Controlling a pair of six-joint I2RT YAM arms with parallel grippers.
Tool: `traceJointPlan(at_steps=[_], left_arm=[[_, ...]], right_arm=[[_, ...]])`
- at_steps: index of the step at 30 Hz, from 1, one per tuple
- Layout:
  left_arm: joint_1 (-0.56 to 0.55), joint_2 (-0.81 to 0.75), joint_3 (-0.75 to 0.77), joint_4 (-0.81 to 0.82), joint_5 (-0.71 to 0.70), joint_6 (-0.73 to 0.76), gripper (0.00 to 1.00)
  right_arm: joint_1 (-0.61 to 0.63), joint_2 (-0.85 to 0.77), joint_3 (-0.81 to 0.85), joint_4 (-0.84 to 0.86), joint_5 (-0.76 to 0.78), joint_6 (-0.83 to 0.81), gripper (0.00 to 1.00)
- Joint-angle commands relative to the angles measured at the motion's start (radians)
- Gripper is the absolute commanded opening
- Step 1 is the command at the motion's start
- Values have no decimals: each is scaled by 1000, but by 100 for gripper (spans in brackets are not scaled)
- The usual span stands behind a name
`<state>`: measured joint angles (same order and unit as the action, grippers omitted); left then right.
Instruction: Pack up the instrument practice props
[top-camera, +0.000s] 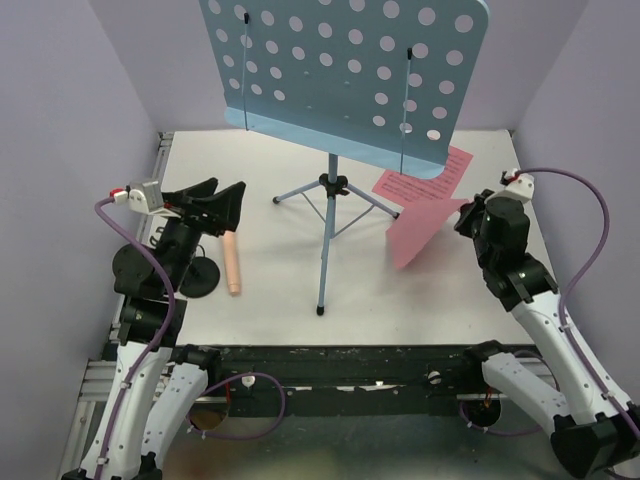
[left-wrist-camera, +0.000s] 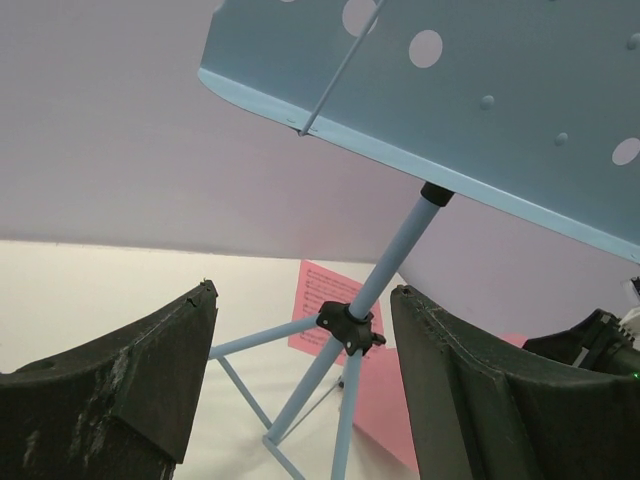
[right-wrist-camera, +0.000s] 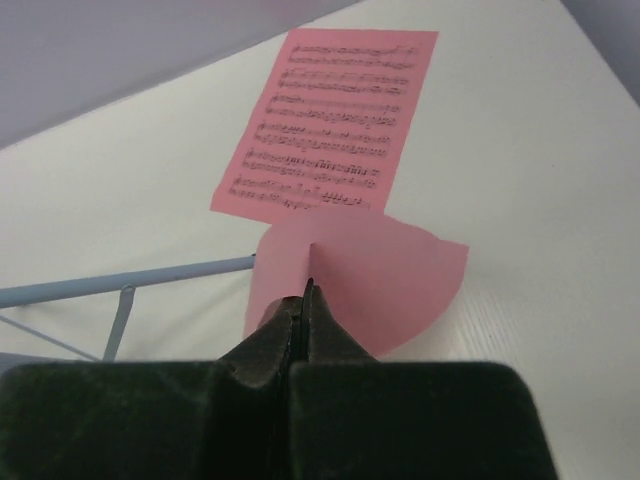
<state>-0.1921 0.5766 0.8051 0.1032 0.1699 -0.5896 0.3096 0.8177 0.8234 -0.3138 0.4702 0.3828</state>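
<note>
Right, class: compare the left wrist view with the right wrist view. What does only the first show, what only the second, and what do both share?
Only the left wrist view: the music stand's hole-dotted desk and pole, framed by the open left gripper. Only the right wrist view: the right gripper shut on a curled pink page, and readable staves on the flat page. Both: those pink pages, the stand's blue legs, the white table.

Pale lilac walls (top-camera: 60, 150) rise beyond the fingers (left-wrist-camera: 120, 380), enclosing a white table (top-camera: 280, 290) on three sides under soft, even light.
</note>
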Motion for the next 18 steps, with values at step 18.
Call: traceJointPlan(at_steps=[18], left_arm=[[-13,-1,-164,41,100,-114,79]], right_arm=[[-552,736,464,270,-781,624,1]])
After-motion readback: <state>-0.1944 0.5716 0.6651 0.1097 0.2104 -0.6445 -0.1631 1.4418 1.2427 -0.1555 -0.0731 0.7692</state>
